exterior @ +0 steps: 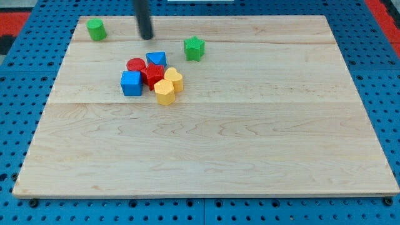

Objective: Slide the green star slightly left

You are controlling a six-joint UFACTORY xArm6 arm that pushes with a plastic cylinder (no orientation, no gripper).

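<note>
— jaws? none on this rig, so nothing apart, together or clamped; just a straight dark rod ending in my tip [146, 37].

— camera view, then. where's that tip?

— near the view's top, left of centre, down on the wooden counter [250, 156]. well left of the green star [194, 48], apart from it, not touching any block.

— and the star?

— upper middle of the counter, standing alone, just up and to the view's right of the cluster.

— cluster?

— blue triangular block [156, 59], red cylinder [135, 64], red block [152, 75] of unclear shape, blue cube [131, 83], yellow heart [174, 79], another yellow block [164, 92], all packed together. green cylinder [95, 29] off alone in the top left corner.

— step in hand?

— looks like the approach; star seemingly not yet contacted.

— next move?

— wrong side for a leftward push. probably calls for circling round the star, above it by the view's top edge, to keep clear of the cluster, then settling on its right flank.

— then?

— short, gentle nudge to the view's left, aimed through the star's middle to avoid spinning it. stopping early matters: "slightly" only, and the blue triangular block sits close below the path.
</note>
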